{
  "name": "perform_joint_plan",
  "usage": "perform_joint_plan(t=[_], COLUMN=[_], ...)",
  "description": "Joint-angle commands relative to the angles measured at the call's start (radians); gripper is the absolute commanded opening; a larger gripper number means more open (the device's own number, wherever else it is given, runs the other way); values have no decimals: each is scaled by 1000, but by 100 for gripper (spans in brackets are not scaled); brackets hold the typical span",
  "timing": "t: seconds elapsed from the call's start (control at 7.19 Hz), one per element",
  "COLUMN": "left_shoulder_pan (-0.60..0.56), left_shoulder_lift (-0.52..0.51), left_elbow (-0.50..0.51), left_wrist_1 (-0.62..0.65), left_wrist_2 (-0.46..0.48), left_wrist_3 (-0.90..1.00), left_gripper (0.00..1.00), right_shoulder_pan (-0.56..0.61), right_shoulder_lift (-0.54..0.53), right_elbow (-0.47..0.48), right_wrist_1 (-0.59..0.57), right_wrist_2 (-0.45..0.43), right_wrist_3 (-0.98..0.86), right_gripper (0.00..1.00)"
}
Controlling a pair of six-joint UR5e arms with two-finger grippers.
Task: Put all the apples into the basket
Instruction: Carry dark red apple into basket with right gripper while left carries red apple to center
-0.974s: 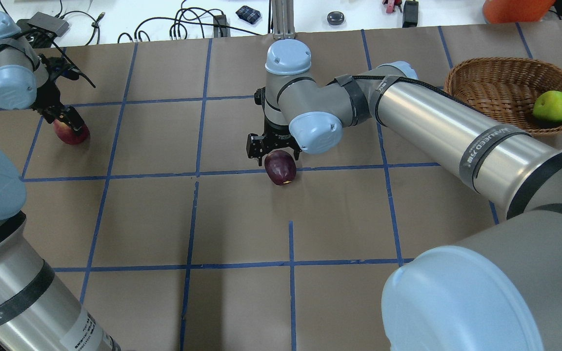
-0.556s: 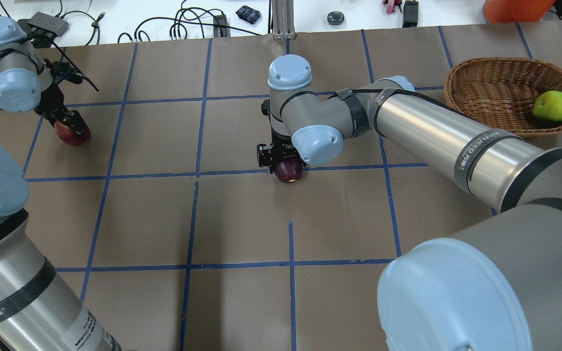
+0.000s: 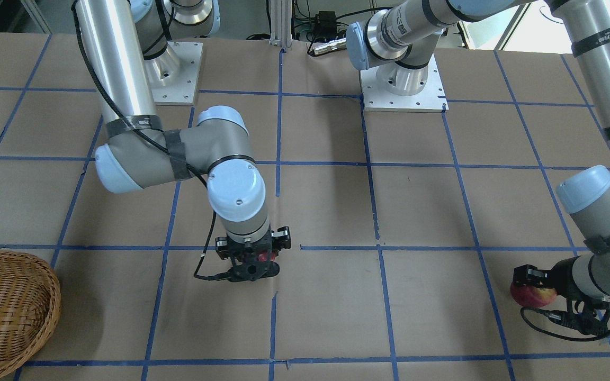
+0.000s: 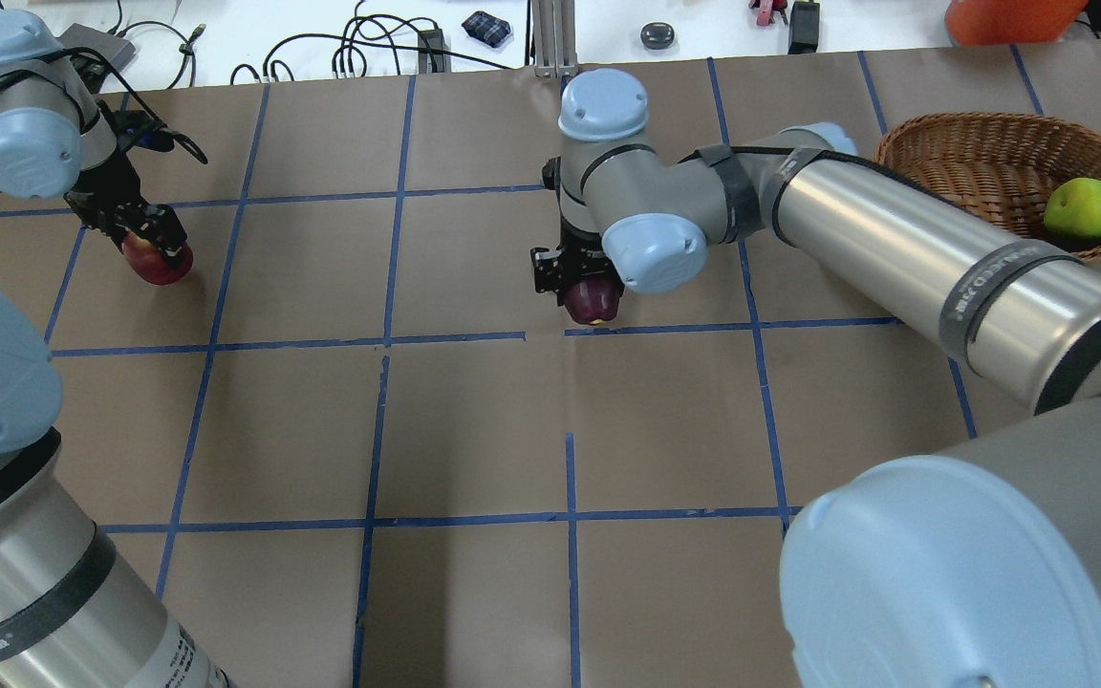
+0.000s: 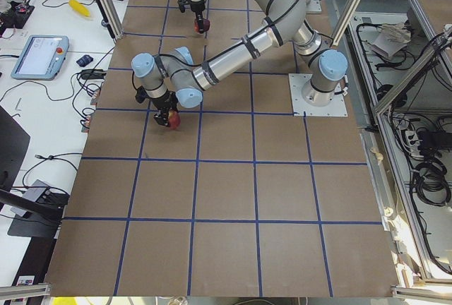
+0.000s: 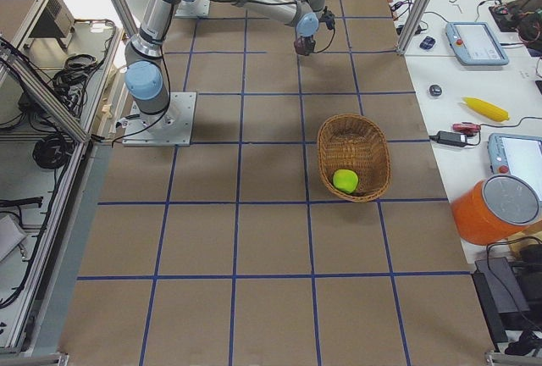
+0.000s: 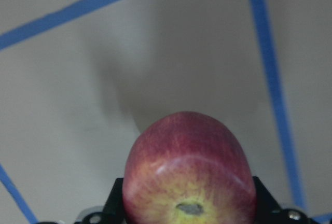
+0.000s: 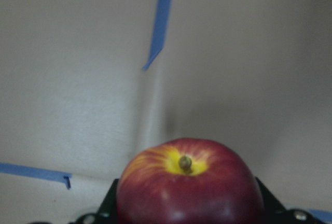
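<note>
Dark maroon-red round apple (image 8: 189, 187) sits clamped in the right gripper (image 4: 589, 296), mid-table. The woven tan wicker basket (image 4: 895, 158) lies to its right, nearby. The left gripper (image 4: 154, 250) grips the red-and-yellow apple (image 7: 189, 182), much farther off.

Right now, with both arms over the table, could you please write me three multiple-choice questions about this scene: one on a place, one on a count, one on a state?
1. Where is the green apple? A) in the basket B) on the table by the robot's base C) in the left arm's jaws
2. How many apples show in all? A) two B) three C) four
3. The right arm's jaws are: A) open and empty B) shut on the dark red apple C) shut on the green apple

1 A: it lies inside the wicker wall.
2 B: the green one, the dark red one, and the red apple in the left arm's jaws.
3 B: the right wrist view shows it clamped.
</note>
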Motion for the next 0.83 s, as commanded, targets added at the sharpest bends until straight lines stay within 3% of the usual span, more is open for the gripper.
perform_joint_plan(t=[0.0,0.28,0.42,0.56,0.7], left_shoulder_pan=[-84,-222,-347,-467,-551], left_shoulder_lift=[104,184,201,187,164], left_elbow=[-83,-202,-204,-203,-220], left_wrist_1=[-125,-107,-107,-82,58], left_wrist_2=[-90,-98,-103,-133,-155], left_wrist_3=[-284,-595,-773,-922,-1063], left_gripper=[15,14,14,14,14], right_shoulder_pan=[-264,-444,-509,-578,-629], right_shoulder_lift=[-102,-98,-78,-43,-14], right_elbow=[-120,-192,-194,-192,-192], right_wrist_1=[247,267,258,206,184], right_wrist_2=[1,-26,-107,-130,-126], right_wrist_3=[-75,-166,-317,-411,-429], right_gripper=[0,0,0,0,0])
